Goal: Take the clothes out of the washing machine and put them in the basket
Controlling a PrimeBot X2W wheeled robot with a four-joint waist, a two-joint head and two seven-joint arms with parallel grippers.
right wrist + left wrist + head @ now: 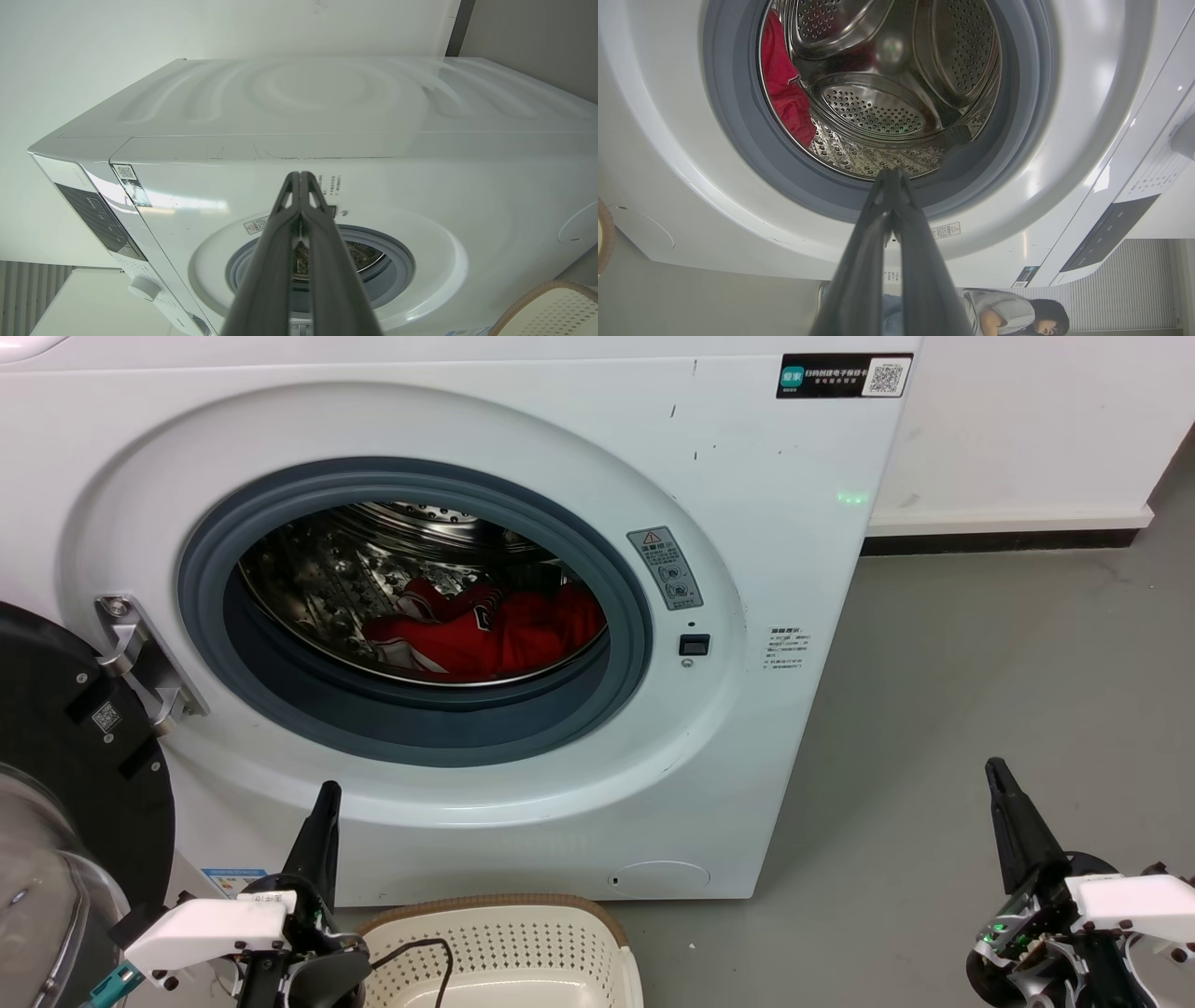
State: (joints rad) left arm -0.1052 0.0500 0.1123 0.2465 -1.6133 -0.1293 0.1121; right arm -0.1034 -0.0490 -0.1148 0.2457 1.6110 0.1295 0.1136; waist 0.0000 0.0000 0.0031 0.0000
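The white washing machine point(766, 569) stands with its porthole open, and the red clothes point(495, 635) with white stripes lie low in its steel drum. The same clothes point(784, 88) show at the drum's left side in the left wrist view. The cream basket point(523, 933) sits on the floor in front of the washer. My left gripper point(324, 795) is shut and empty, low before the porthole and just left of the basket. My right gripper point(995, 770) is shut and empty, over the floor right of the washer. Its fingertips point(299, 176) meet before the washing machine point(327, 107).
The washer's open door point(65, 784) hangs at the far left, close to my left arm. Grey floor point(980, 663) stretches right of the machine up to a white wall with a dark skirting. A seated person point(1008, 312) shows at the bottom of the left wrist view.
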